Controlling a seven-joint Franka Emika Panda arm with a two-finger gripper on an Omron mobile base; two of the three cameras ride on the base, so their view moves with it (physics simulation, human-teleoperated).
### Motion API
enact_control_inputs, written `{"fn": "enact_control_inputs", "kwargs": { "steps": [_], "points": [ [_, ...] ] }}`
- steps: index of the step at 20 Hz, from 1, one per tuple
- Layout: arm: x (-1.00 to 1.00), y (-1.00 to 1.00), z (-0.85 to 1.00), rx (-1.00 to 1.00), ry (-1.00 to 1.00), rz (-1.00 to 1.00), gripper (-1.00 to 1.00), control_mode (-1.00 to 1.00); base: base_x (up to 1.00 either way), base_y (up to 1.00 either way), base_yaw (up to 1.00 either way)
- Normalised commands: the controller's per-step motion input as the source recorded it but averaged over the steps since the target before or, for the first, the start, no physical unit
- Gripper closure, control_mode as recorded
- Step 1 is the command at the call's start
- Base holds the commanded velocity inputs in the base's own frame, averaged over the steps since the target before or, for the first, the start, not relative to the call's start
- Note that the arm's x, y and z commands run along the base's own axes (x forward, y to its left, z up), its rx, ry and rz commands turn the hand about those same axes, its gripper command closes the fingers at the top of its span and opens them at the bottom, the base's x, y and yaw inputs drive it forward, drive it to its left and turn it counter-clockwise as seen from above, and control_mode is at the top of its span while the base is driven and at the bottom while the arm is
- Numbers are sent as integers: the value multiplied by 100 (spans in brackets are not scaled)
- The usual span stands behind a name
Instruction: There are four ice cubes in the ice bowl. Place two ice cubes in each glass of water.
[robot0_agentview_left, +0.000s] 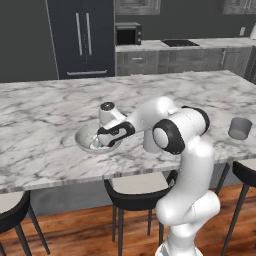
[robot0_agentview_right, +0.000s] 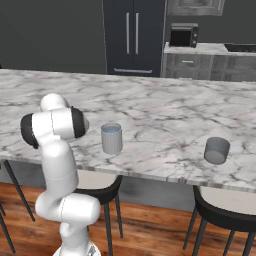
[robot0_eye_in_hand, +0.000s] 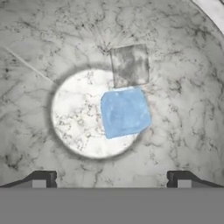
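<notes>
Two ice cubes in ice bowl — gripper wide above.

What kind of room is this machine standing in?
A home-style kitchen, computer-rendered by the look of it. A long marble counter has bar stools tucked under it, and behind stand a tall dark fridge, a microwave and a cooktop on the back cabinets.

Glossy white rounded arm segments are showing black bands at the joints; the gripper is ending in dark fingertips.
</notes>
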Motion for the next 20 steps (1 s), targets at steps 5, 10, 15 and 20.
{"fn": "enact_control_inputs", "kwargs": {
  "steps": [5,10,15,20],
  "points": [
    [17,4,-18,0,0,0,-100,-100,0,0,0],
    [19,9,-24,-2,0,0,-100,-100,0,0,0],
    [20,2,-14,0,0,0,-100,-100,0,0,0],
    [23,5,-9,0,0,0,-100,-100,0,0,0]
  ]
}}
